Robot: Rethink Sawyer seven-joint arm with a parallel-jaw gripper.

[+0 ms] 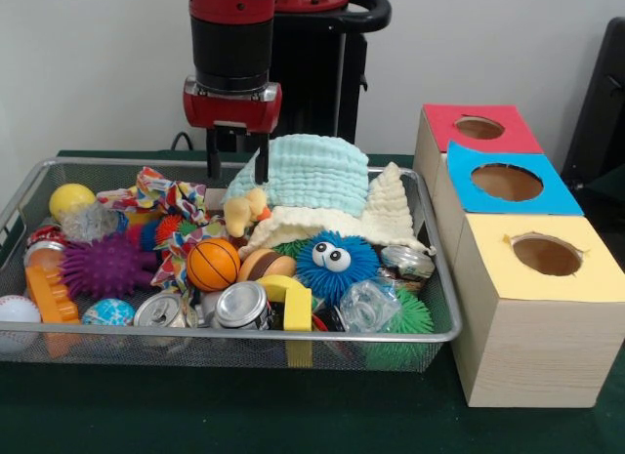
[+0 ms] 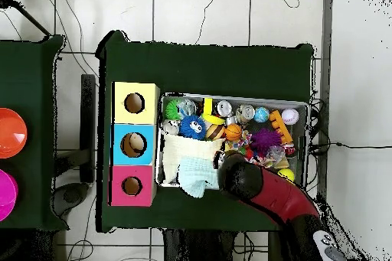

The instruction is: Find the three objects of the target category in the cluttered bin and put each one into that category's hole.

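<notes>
Wire-mesh bin (image 1: 29, 195) is being shown on the green table (image 1: 117, 415), packed with toys. Along its left edge, a yellow ball (image 1: 71, 199), a purple spiky ball (image 1: 103, 267) and a white baseball (image 1: 17, 310) are lying. Near the middle, a small basketball (image 1: 212, 265) and 2 cans (image 1: 240, 306) are resting. At the bin's far edge, the gripper (image 1: 236, 167) is being held over a yellow plush duck, its 2 fingers apart and empty. Beside the bin's right edge, 3 boxes with holes are standing: red (image 1: 479, 128), blue (image 1: 508, 181), yellow (image 1: 545, 256).
</notes>
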